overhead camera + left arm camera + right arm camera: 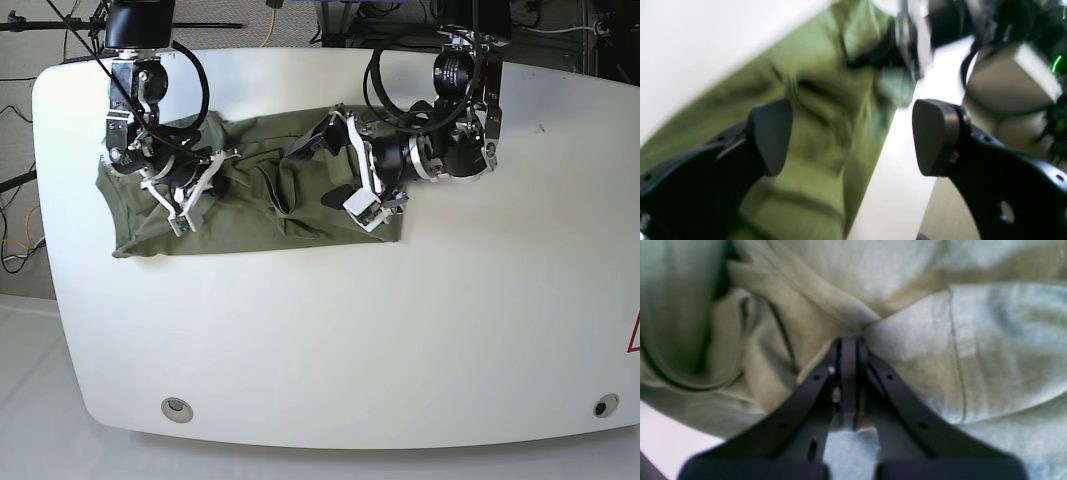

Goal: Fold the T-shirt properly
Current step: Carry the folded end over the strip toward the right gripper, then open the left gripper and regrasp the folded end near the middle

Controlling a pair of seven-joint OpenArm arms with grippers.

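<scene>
Right gripper (pixel 849 340) pinches the one T-shirt (pixel 250 215); left gripper (pixel 852 136) gapes empty; two arms, one table (pixel 400 330).

The left claw (pixel 851 136) is standing wide open, its two dark pads (pixel 771 133) far apart with nothing between them; in the base view its arm is reaching in from that view's right, wrist bent sideways and high over the T-shirt (pixel 250 200). The right claw (pixel 849 346) is clamping shut, its fingers meeting at the tips and pinching a bunched fold of the cloth; its arm is coming down from the upper left of the base view
</scene>
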